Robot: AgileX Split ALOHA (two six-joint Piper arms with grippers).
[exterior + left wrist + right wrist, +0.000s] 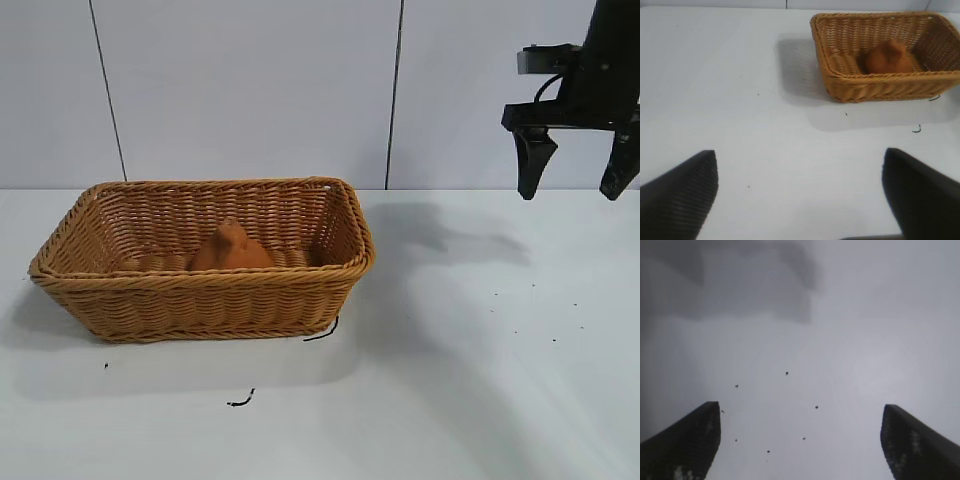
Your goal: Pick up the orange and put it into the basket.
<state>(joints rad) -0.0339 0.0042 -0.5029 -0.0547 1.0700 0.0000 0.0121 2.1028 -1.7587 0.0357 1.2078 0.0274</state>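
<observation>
The orange (231, 249), a matte orange-brown lump with a pointed top, lies inside the tan wicker basket (200, 300) at the table's left. It also shows in the left wrist view (888, 56), inside the basket (880, 87). My right gripper (572, 192) hangs open and empty high above the table at the far right, well apart from the basket. Its wrist view shows its gripper (800, 407) over bare table. My left gripper (800, 156) is open and empty, far from the basket, and out of the exterior view.
Two short black scraps lie on the white table, one by the basket's front right corner (322, 332) and one nearer the front (241, 401). Small dark specks (535, 325) dot the table below the right gripper. A white panelled wall stands behind.
</observation>
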